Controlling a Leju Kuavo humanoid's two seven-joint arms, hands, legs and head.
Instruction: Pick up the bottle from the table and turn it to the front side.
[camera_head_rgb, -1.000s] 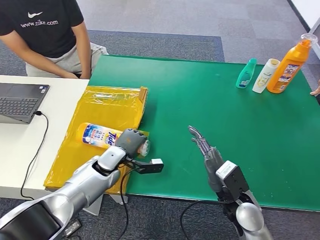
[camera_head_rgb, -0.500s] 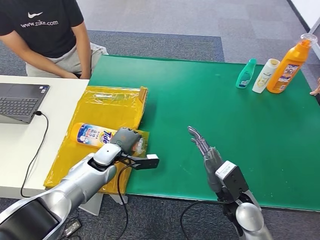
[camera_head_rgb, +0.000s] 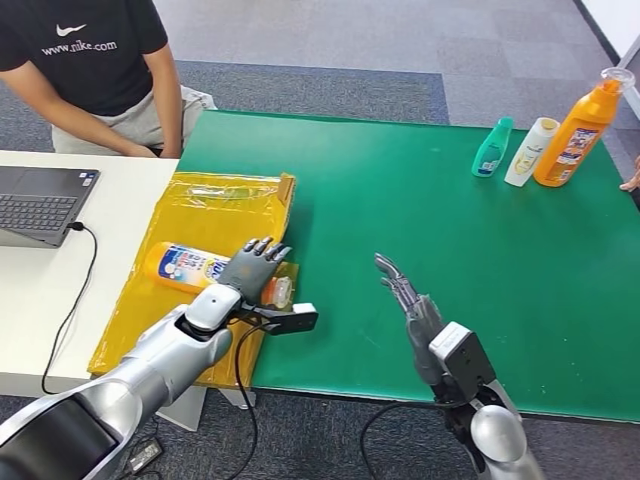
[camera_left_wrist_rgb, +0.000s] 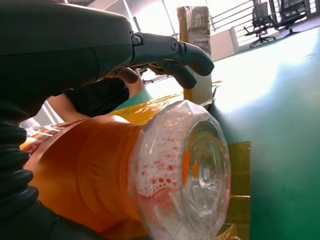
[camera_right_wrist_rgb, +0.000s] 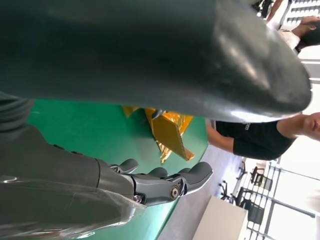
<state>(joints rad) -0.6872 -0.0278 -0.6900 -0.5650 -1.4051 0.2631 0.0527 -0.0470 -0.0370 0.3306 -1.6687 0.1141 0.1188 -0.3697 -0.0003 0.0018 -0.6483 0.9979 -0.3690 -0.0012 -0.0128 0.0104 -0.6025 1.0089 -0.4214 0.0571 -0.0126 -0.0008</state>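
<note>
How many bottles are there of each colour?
Orange bottles: 2, one lying on the yellow bag under the left hand, one at the table's far corner
Green bottles: 1
White bottles: 1
Total: 4

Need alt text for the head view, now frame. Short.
The robot's left hand, fingers spread, sits over the cap end of an orange detergent bottle lying on a yellow plastic bag at the edge of a green table. The right hand is open above the green surface. Three bottles stand at the far right; a seated person and a laptop are at left.
</note>
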